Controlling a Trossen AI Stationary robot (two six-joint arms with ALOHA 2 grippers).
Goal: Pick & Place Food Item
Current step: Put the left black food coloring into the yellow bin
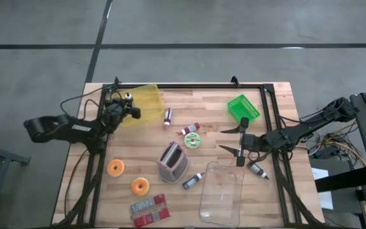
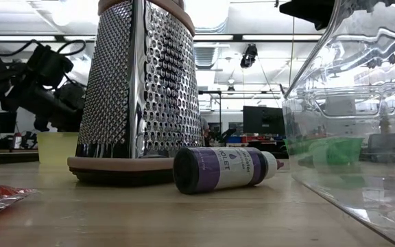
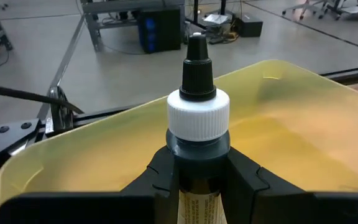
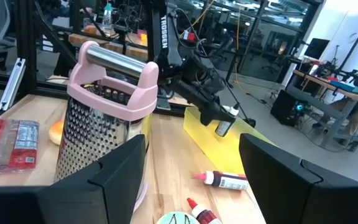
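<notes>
the left gripper (image 3: pixel 197 180) clamps a small dropper bottle (image 3: pixel 197 112) upright over the yellow bin (image 3: pixel 303 124), seemingly ready to drop it in; the right gripper (image 1: pixel 239 141) waits wide open, empty.

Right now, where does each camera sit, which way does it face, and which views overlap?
High: overhead, looking straight down on the table; both arms show, left hand at the yellow bin, right hand open.
Low: table height, level past the grater and purple bottle; the left arm shows dark behind.
Left wrist: over its own fingers, shut on a dropper bottle, facing the bin.
Right wrist: between its open fingers, facing the grater.
Shared: grater in high, low, right wrist.
</notes>
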